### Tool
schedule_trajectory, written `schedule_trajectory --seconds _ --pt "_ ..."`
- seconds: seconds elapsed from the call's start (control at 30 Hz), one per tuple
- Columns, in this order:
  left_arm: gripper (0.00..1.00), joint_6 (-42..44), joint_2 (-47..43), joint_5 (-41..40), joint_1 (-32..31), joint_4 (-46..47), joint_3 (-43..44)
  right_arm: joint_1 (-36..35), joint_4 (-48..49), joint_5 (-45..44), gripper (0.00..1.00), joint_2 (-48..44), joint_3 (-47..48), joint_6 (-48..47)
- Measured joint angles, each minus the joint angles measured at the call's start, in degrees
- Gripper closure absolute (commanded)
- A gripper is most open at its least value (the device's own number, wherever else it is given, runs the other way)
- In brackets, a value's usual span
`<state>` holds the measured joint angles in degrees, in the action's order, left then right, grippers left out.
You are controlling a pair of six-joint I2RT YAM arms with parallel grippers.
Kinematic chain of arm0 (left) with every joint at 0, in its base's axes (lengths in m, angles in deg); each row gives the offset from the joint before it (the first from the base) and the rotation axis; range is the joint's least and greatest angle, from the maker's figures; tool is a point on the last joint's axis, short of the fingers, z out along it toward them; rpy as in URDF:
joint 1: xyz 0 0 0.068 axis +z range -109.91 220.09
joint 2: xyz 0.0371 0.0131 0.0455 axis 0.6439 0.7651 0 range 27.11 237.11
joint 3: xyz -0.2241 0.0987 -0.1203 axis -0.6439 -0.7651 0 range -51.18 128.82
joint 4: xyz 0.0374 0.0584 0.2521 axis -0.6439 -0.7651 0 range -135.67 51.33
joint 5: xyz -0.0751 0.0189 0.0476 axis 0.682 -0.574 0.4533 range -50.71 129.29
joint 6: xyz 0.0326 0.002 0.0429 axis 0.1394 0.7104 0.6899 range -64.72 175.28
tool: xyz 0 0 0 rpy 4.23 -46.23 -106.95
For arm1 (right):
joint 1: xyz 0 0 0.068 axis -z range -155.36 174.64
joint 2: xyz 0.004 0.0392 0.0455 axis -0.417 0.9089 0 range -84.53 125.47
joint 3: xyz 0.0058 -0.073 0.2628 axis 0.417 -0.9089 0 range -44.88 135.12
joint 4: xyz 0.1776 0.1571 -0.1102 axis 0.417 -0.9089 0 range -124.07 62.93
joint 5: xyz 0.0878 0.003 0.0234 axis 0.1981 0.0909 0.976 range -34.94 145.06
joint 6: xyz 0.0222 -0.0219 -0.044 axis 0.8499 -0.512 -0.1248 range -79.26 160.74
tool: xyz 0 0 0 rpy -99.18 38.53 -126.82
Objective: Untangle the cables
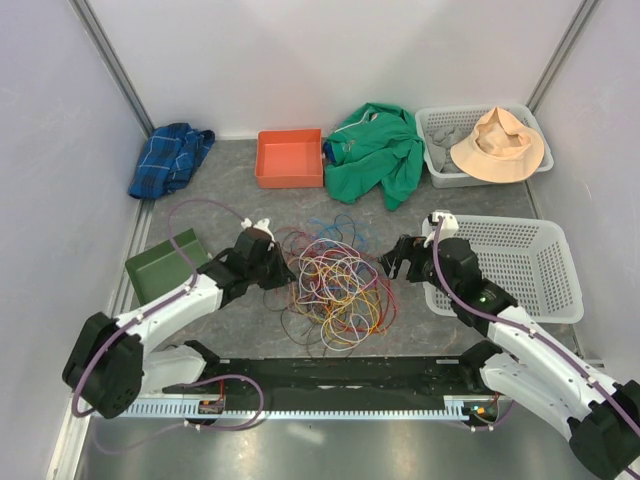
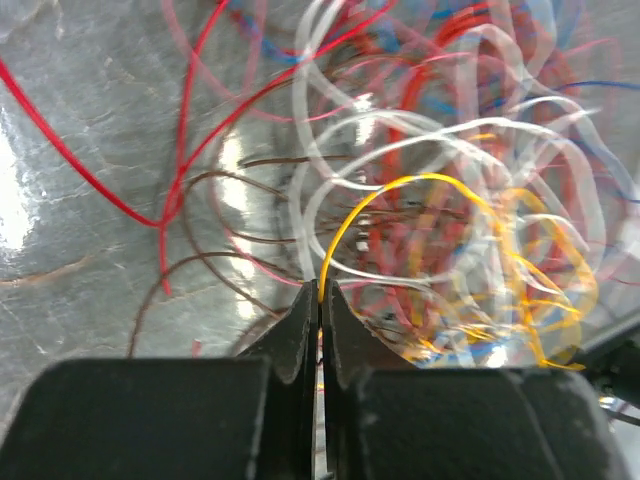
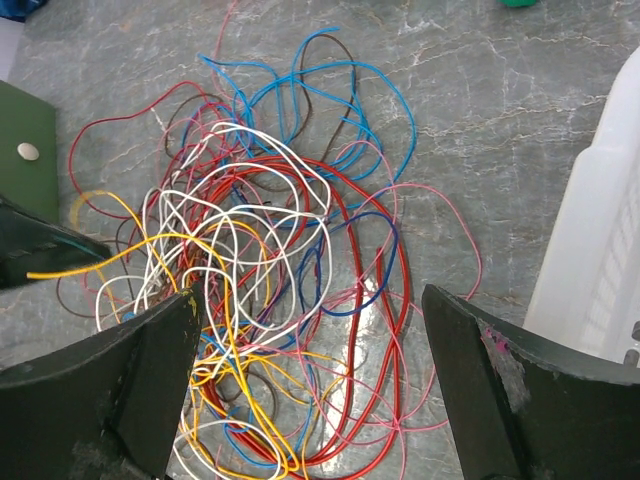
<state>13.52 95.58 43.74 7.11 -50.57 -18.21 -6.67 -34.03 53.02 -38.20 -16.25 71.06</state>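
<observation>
A tangled heap of thin cables (image 1: 335, 285) in red, yellow, blue, white, pink and brown lies on the grey mat between the arms. My left gripper (image 1: 272, 262) sits at the heap's left edge, shut on a yellow cable (image 2: 400, 182) that arcs up out of its tips (image 2: 321, 295) into the tangle (image 2: 450, 200). My right gripper (image 1: 395, 262) hovers at the heap's right side, open and empty. In the right wrist view (image 3: 310, 300) the cables (image 3: 270, 280) lie below and between its fingers, and the yellow cable (image 3: 100, 262) runs left to the left gripper.
A dark green box (image 1: 165, 265) lies left of the left arm. A white basket (image 1: 520, 265) stands close to the right gripper's right. At the back are a blue plaid cloth (image 1: 170, 158), an orange tray (image 1: 289, 158), a green garment (image 1: 380, 150) and a basket holding a hat (image 1: 498, 145).
</observation>
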Motion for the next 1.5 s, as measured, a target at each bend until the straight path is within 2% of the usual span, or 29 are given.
schedule_trajectory --seconds 0.13,0.33,0.53,0.67,0.8,1.0,1.23,1.5 --pt "0.98 0.79 -6.82 -1.49 -0.35 -5.33 6.16 0.0 0.02 0.85 0.02 -0.94 0.02 0.02" --pt "0.98 4.55 -14.71 -4.15 -0.52 -13.77 26.16 -0.07 0.02 1.2 0.02 -0.59 0.09 0.59" --pt "0.98 8.33 -14.47 -4.33 -0.52 -18.53 43.89 -0.04 2.01 1.49 0.02 -1.99 -0.04 3.58" --pt "0.98 9.9 -11.89 -3.63 -0.52 -19.8 51.52 -0.04 5.62 7.13 0.02 -3.39 0.9 3.52" --pt "0.98 11.08 -8.63 -2.51 -0.52 -20.28 54.53 -0.11 10.03 12.72 0.02 -2.99 2.69 4.15" --pt "0.98 11.56 -2.93 -1.4 -0.52 -21.7 54.34 -2.73 18.62 18.49 0.02 0.59 6.56 6.36" --pt "0.98 11.56 -1.9 -0.72 -0.52 -22.27 53.18 -12.83 23.06 17.18 0.02 9.25 12.15 4.33" --pt "0.98 11.87 -1.97 0.68 -0.52 -24.11 56.68 -14.27 23.76 13.53 0.02 13.44 13.62 2.49"
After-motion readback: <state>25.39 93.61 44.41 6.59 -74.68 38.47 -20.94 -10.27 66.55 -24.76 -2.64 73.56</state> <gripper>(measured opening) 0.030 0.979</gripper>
